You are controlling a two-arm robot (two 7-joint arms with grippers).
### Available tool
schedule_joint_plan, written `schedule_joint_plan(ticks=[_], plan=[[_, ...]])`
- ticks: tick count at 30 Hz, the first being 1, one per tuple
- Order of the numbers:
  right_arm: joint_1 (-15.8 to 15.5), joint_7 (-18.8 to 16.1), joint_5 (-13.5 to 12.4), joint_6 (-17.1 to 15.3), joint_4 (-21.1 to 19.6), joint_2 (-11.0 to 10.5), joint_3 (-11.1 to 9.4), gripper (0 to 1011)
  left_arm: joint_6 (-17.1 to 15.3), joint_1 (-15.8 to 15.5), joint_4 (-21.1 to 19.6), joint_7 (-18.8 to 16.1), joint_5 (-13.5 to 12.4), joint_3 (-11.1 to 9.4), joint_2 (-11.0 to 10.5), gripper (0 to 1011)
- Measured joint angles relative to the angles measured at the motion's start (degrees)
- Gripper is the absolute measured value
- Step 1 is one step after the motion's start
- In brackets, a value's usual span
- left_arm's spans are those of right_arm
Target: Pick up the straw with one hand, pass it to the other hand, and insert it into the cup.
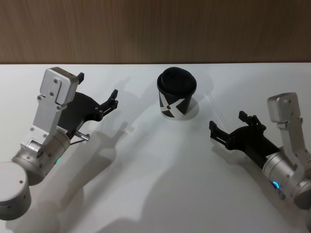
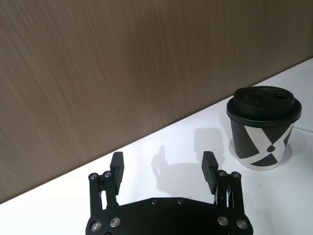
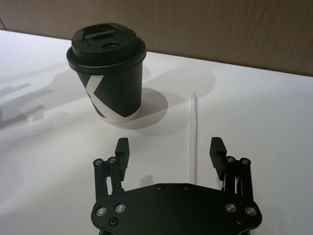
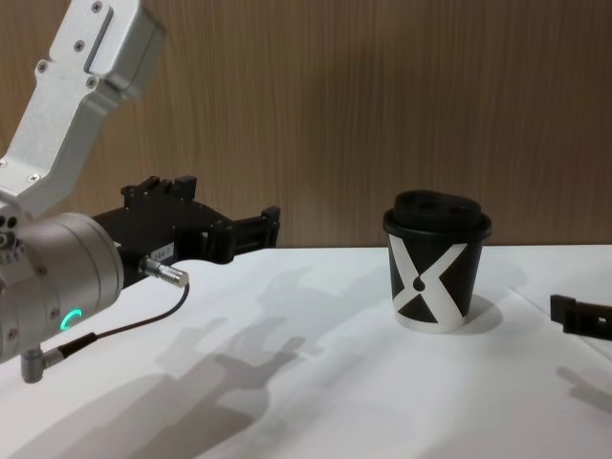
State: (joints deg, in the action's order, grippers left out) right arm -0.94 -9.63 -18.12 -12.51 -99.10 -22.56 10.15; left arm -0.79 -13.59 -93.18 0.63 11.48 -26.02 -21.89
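The black cup (image 1: 176, 94) with the white X mark and domed lid stands upright at the middle back of the white table. The thin white straw (image 3: 193, 127) lies flat on the table beside the cup, on its right. My right gripper (image 3: 169, 148) is open, and the straw runs between its fingers, closer to one of them, with nothing touching it. In the head view the right gripper (image 1: 227, 121) is right of the cup and a little nearer to me. My left gripper (image 1: 98, 86) hangs open and empty above the table, left of the cup (image 2: 264, 132).
A wood-panelled wall (image 1: 155, 29) runs along the table's far edge, just behind the cup. A dark cable with a metal plug (image 4: 164, 273) hangs from my left wrist. Bare white tabletop (image 1: 155, 165) spreads between the two arms and toward me.
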Motion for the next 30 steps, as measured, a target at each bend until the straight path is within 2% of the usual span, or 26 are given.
schedule_joint_plan(ticks=[17, 30], plan=[[-0.1, -1.21, 1.95, -2.54, 0.3, -1.7, -0.1, 1001, 0.0, 0.0, 0.0, 0.0, 0.0, 0.0, 0.0, 1000], [-0.29, -2.3, 2.47, -3.1, 0.94, -2.02, -0.46, 1001, 0.0, 0.0, 0.0, 0.0, 0.0, 0.0, 0.0, 1000]])
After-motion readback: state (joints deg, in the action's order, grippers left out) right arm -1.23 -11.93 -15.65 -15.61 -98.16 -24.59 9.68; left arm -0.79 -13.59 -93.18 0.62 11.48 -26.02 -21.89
